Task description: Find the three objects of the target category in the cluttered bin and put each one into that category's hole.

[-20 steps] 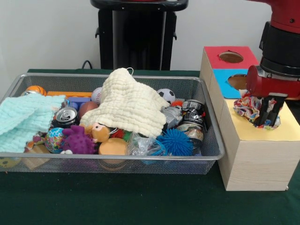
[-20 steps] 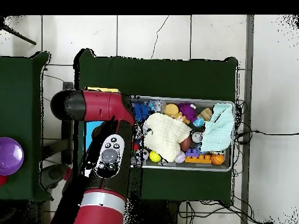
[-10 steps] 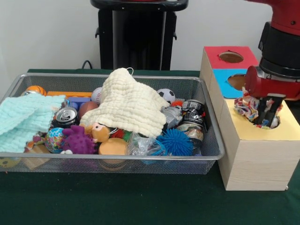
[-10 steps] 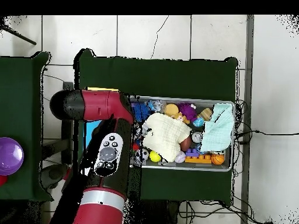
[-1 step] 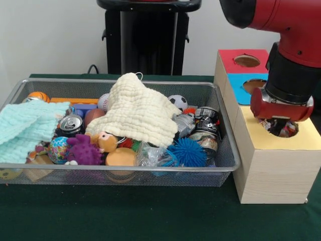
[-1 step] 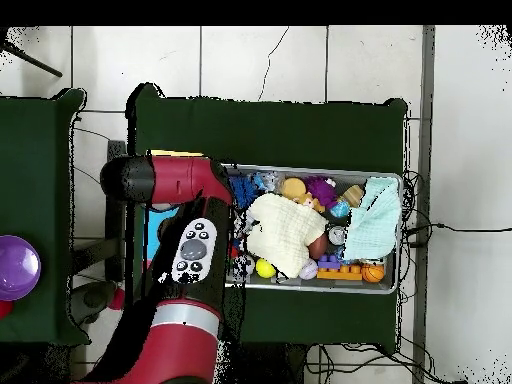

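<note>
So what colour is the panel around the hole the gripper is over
Yellow. The panel under the gripper shows best in the front view.

My desk [image 5: 125, 216] is covered in dark green cloth. Two things sit directly on it: a wire mesh bin [image 5: 120, 173], filled with clutter, and just beside it, on the side my arm hangs over, a pale wooden box [image 5: 273, 175] whose top is split into red, blue and yellow panels, each with a round hole. Bin and box nearly touch.
</note>
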Tool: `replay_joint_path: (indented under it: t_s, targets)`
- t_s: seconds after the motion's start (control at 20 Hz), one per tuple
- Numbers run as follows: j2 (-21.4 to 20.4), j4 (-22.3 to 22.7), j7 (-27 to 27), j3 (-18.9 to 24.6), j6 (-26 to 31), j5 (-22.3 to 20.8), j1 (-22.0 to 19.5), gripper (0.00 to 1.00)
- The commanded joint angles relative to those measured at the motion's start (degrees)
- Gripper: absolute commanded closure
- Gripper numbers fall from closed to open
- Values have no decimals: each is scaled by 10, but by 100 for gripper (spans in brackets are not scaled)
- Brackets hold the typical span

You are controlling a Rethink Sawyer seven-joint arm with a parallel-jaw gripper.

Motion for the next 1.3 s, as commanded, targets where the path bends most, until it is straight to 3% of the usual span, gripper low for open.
replay_joint_path:
  t_s: [0.05, 0.15, 0.45, 0.9, 0.95, 1.3]
  targets:
    - [95, 86, -26, 67, 174, -48, -55, 100]
    - [94, 91, -37, 82, 172, -47, -66, 100]
    - [80, 119, -10, 103, 75, -40, -82, 100]
    - [41, 167, 94, 93, -95, -31, -72, 100]
    - [36, 176, 95, 98, -122, -26, -74, 0]
    - [11, 181, 99, 91, -118, -16, -67, 0]
